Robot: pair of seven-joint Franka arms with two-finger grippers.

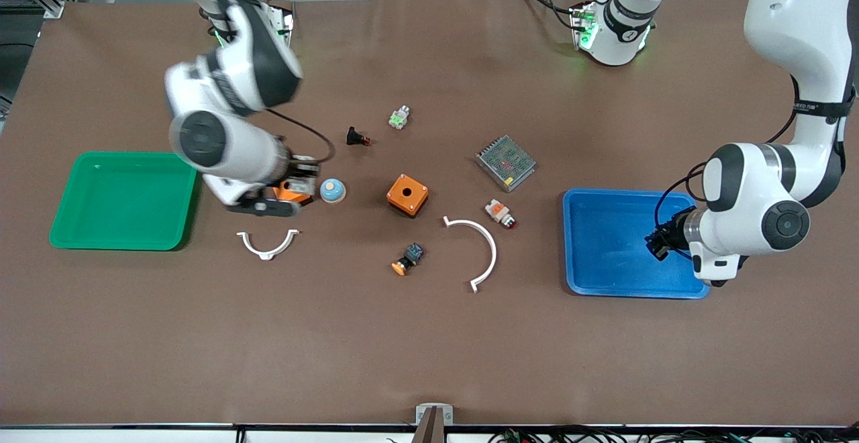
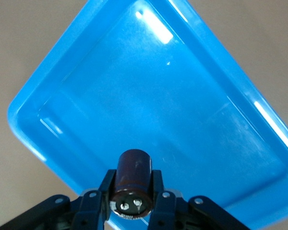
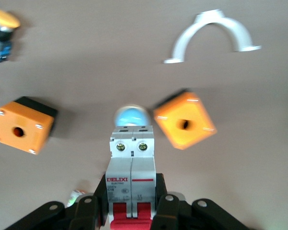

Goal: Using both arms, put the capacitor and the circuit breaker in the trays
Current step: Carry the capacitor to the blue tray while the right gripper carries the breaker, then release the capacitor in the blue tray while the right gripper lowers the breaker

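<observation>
My left gripper [image 2: 133, 188] is shut on the capacitor [image 2: 133, 172], a dark cylinder with a silvery end. It holds it over the blue tray [image 2: 158, 96]. In the front view this gripper [image 1: 660, 240] hangs over the left arm's end of the blue tray [image 1: 604, 228]. My right gripper [image 3: 132, 194] is shut on the circuit breaker [image 3: 132, 163], a white-grey block with red levers. It is in the air over a blue dome [image 3: 131, 115] and an orange box [image 3: 184, 120]. In the front view the right gripper [image 1: 300, 174] is beside the green tray [image 1: 124, 198].
On the table lie a second orange box [image 1: 407, 194], the blue dome [image 1: 332, 190], a small white clamp [image 1: 267, 243], a large white arc [image 1: 480, 245], a metal mesh box [image 1: 506, 162], a white-and-orange button [image 1: 500, 213], an orange-capped button [image 1: 408, 259] and a black flared part [image 1: 356, 137].
</observation>
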